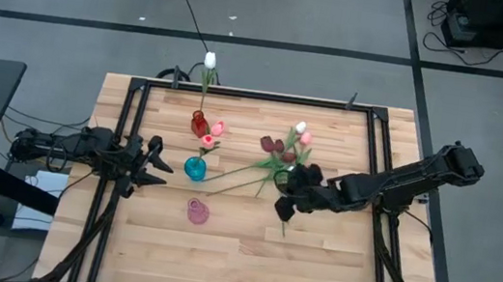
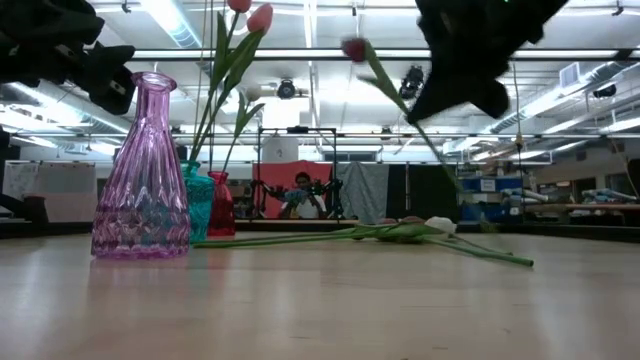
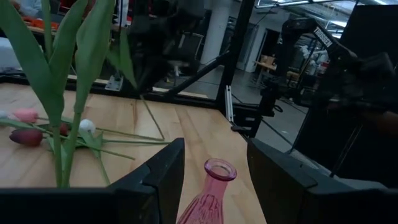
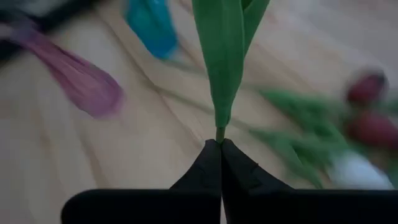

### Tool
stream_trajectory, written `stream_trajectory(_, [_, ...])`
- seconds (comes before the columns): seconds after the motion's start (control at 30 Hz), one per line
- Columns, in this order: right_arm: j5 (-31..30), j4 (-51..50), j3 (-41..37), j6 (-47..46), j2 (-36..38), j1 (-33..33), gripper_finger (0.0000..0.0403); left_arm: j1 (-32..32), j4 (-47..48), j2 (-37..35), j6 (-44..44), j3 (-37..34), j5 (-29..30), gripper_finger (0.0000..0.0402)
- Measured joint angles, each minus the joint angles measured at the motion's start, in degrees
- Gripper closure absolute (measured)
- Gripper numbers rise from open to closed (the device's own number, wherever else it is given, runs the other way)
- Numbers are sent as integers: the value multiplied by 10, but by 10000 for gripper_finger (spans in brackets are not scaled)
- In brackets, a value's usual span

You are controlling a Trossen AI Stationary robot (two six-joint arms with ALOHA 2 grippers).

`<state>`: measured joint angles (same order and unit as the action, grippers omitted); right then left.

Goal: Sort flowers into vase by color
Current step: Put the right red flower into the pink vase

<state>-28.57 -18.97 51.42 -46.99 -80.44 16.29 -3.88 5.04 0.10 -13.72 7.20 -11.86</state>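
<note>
The right gripper (image 1: 284, 207) hangs above the table (image 1: 313, 266), its fingers (image 4: 219, 163) pinched on a stem (image 4: 220, 134) that rises straight out from their tips. Past those tips the loose flowers (image 1: 284, 155) lie on the boards. Beyond the spread fingers (image 3: 163, 171) of the left gripper (image 1: 158, 168) stands a vase (image 3: 208, 193). Two more vases (image 1: 198, 144) stand in a row beyond it, with flowers standing in them.

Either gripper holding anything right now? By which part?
The right gripper is shut on a tulip, pinching the stem just below its leaves. The left gripper is open and empty, facing the pink vase.
</note>
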Motion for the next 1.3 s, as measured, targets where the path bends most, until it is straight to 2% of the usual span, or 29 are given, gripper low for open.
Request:
stream_trajectory(0.23, [-36,154,0,143,0,0,400,0,0,0,0,0,2,222])
stream_trajectory(0.4, [-35,225,0,209,0,0,400,0,4,9,1,0,61,222])
stream_trajectory(0.5, [-21,282,0,236,0,0,400,0,0,28,1,0,73,222])
stream_trajectory(0.73, [20,419,0,288,0,0,400,0,-27,104,-1,20,59,225])
stream_trajectory(0.83, [30,475,0,305,-2,0,400,0,-34,136,5,40,33,225])
stream_trajectory(1.0, [82,623,9,357,-58,0,400,0,-66,159,29,50,3,225])
stream_trajectory(1.1, [100,632,48,371,-109,-4,400,0,-74,162,30,50,5,225])
stream_trajectory(1.3, [146,581,182,428,-203,-10,400,0,-78,162,27,50,5,225])
